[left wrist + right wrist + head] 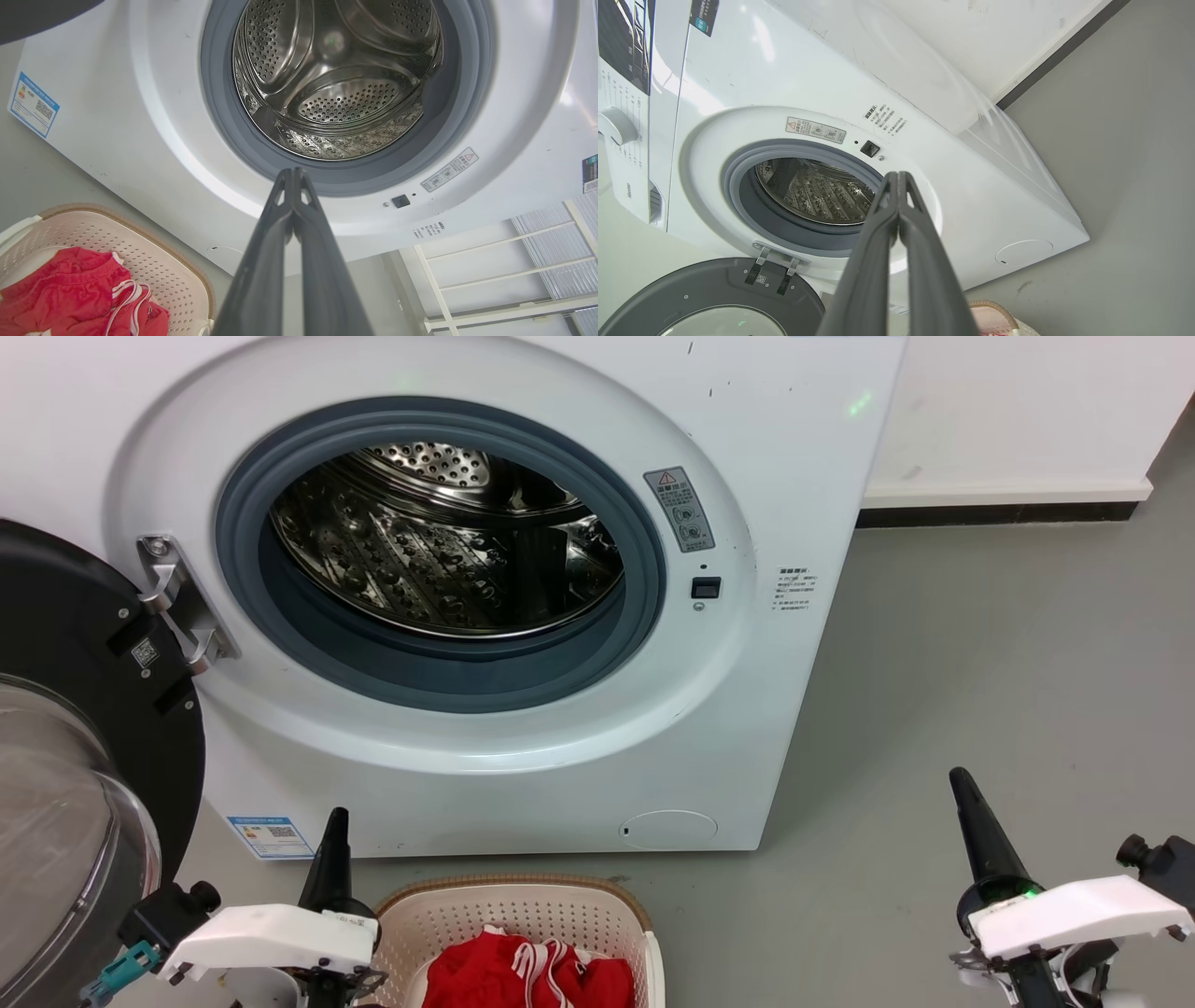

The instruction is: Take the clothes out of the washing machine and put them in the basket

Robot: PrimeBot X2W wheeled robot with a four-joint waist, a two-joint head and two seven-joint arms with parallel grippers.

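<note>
The white washing machine (485, 747) stands ahead with its black-framed door (65, 709) swung open to the left; the steel drum (448, 541) holds nothing that I can see. Red clothes (527, 975) with white stripes lie in the cream basket (523, 901) on the floor in front of it; they show too in the left wrist view as clothes (70, 294) in the basket (154, 266). My left gripper (337, 817) hangs shut just left of the basket, holding nothing. My right gripper (959, 779) is shut and empty over bare floor at the right.
Grey floor (980, 644) spreads to the right of the machine, bounded by a white wall with a dark skirting (999, 511). The open door takes up the left side. A white rack or frame (504, 266) shows in the left wrist view.
</note>
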